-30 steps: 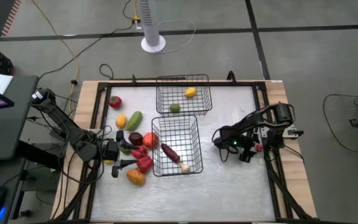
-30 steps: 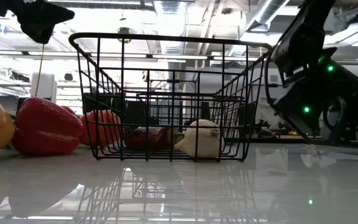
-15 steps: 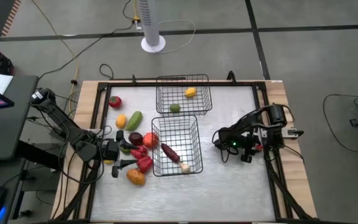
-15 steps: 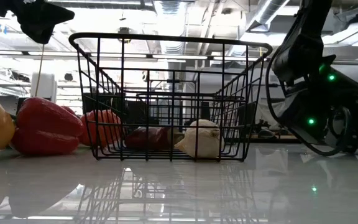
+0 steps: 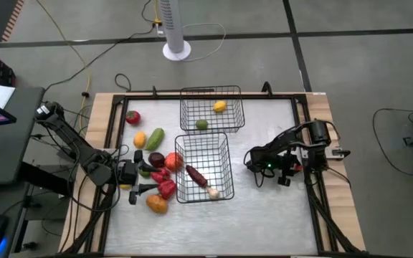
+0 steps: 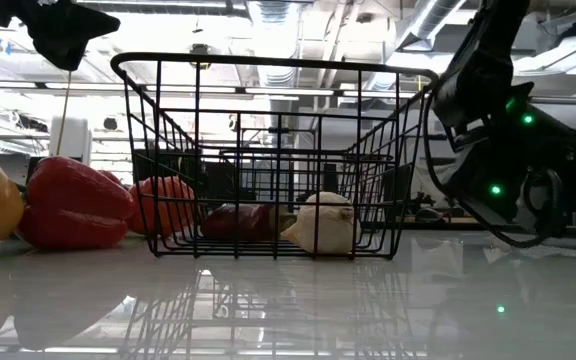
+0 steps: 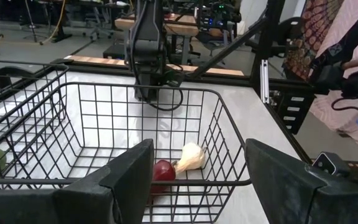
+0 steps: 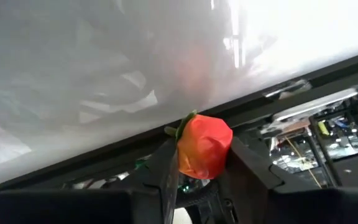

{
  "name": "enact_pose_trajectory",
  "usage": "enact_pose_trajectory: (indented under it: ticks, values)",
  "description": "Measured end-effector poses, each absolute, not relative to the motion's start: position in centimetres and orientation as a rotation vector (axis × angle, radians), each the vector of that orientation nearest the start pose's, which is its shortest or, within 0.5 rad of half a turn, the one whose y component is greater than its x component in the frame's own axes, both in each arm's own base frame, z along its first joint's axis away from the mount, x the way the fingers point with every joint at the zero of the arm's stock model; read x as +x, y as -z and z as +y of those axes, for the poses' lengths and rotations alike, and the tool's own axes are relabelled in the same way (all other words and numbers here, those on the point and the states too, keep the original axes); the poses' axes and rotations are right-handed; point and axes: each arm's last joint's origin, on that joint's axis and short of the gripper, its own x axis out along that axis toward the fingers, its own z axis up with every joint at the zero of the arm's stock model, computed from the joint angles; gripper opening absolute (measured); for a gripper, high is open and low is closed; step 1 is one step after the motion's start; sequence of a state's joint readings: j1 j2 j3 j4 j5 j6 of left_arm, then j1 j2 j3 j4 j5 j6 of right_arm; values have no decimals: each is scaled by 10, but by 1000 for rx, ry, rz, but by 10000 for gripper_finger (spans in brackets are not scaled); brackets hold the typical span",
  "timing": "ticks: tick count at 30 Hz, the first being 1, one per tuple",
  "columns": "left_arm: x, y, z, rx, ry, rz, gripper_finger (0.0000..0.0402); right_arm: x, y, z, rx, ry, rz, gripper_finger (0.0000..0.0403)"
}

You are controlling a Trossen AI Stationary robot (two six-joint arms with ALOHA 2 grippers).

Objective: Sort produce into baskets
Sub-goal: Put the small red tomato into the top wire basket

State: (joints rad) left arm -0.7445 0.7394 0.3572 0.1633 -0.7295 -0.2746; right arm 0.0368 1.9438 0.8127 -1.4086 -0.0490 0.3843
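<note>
At the table's right edge, close against the dark frame rail, the right gripper (image 8: 199, 163) has its two fingers shut on a small red-orange fruit with a green stem (image 8: 204, 148), which looks like a toy tomato or strawberry; in the high view this gripper (image 5: 291, 172) sits low beside the rail, well apart from both baskets. So the pick appears just made, and the step in hand is carrying this piece to a basket. Nearer the middle stands the front basket (image 5: 203, 168), holding a dark maroon piece (image 5: 195, 175) and the whitish garlic (image 5: 214, 191). Beyond it the rear basket (image 5: 212, 108) holds a yellow piece (image 5: 220, 107) and a green one (image 5: 201, 124). Judging by that split, the fruit probably belongs in the rear basket, so the next move calls for a lift clear of the rail, a swing across the bare table, and a release above the wire rim. On the far side, the left gripper (image 5: 136, 183) waits partly open and empty high above the unsorted produce (image 5: 158, 188).
</note>
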Motion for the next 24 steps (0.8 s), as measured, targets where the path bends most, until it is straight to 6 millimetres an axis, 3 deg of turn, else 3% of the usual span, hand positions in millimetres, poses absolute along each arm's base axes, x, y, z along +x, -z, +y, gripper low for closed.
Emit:
enact_pose_trajectory:
  ticks: [9, 14, 24]
  values:
    - [132, -226, -96, -126, -7, 163, 238, 208, -110, 5, 48, 483, 2490, 146]
    - [132, -226, -95, -127, -7, 163, 238, 209, -120, -4, 65, 504, 2454, 145]
    - [132, -226, -96, -126, -7, 163, 238, 196, -170, -15, 220, 593, 2194, 147]
